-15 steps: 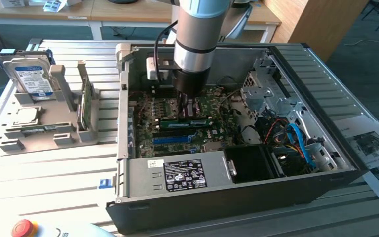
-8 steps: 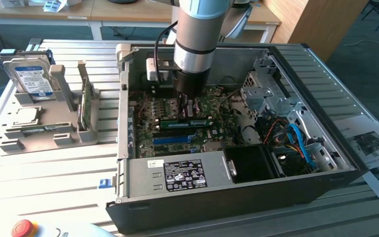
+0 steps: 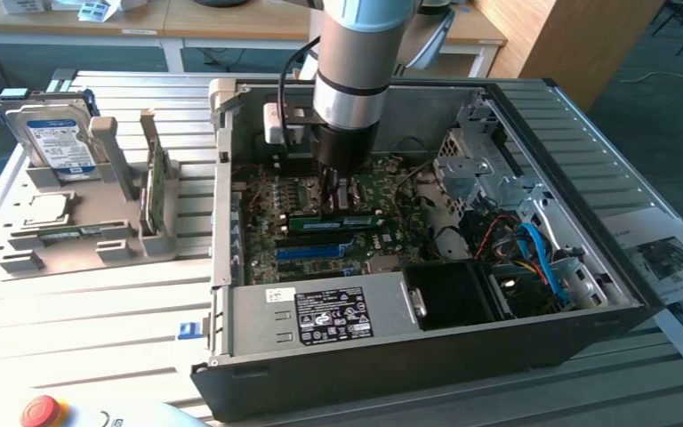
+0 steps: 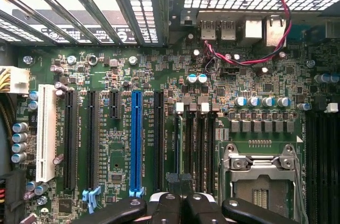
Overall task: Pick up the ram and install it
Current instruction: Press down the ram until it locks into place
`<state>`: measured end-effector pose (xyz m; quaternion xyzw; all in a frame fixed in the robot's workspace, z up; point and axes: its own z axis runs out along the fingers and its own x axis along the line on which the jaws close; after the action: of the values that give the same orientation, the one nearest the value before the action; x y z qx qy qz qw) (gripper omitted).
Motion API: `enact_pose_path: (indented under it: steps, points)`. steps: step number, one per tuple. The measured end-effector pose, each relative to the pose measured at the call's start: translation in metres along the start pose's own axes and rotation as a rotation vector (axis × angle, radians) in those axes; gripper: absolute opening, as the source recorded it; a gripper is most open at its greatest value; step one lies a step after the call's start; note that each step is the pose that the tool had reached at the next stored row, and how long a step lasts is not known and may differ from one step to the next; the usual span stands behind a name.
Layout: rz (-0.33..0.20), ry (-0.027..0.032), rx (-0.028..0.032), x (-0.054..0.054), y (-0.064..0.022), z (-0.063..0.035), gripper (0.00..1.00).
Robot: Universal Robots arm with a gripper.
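Robotics lab: slotted aluminium bench [image 3: 104, 294]; opened computer case [image 3: 437, 356]; emergency-stop button [image 3: 43, 411]

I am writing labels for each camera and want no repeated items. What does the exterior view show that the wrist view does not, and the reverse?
Exterior view: the hard drive in the grey holder, the processor chip, the red stop button, the power supply and the walls of the computer case.
Wrist view: the white slot, the processor socket and a red-and-black wire.
Both: the motherboard, its blue slot, and the end effector close above the ram.
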<state>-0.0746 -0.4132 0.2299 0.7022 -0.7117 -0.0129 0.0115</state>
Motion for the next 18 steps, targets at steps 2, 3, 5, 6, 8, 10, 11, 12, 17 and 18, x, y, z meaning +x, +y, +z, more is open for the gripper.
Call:
enact_pose_path:
  steps: [2, 3, 5, 6, 8, 10, 11, 12, 17, 18]
  points:
    - [0.000, -0.0001, 0.0000, 0.0000, 0.0000, -0.0006, 0.11]
    - [0.000, -0.0001, 0.0000, 0.0000, 0.0000, -0.0006, 0.11]
    - [0.000, -0.0001, 0.0000, 0.0000, 0.0000, -0.0007, 0.11]
    - [0.000, 0.0001, -0.0001, -0.0002, 0.0000, -0.0008, 0.11]
    - [0.000, 0.0002, -0.0002, -0.0013, 0.0000, -0.0008, 0.11]
    - [0.000, 0.0002, 0.0000, -0.0025, 0.0000, -0.0007, 0.11]
    - [0.000, 0.0002, 0.0000, -0.0025, 0.0000, -0.0008, 0.11]
    - [0.000, 0.0002, 0.0000, -0.0025, 0.0000, -0.0007, 0.11]
    - [0.000, 0.0002, -0.0001, -0.0025, 0.0001, 0.0001, 0.11]
    - [0.000, 0.0002, -0.0001, -0.0025, 0.0001, 0.0001, 0.11]
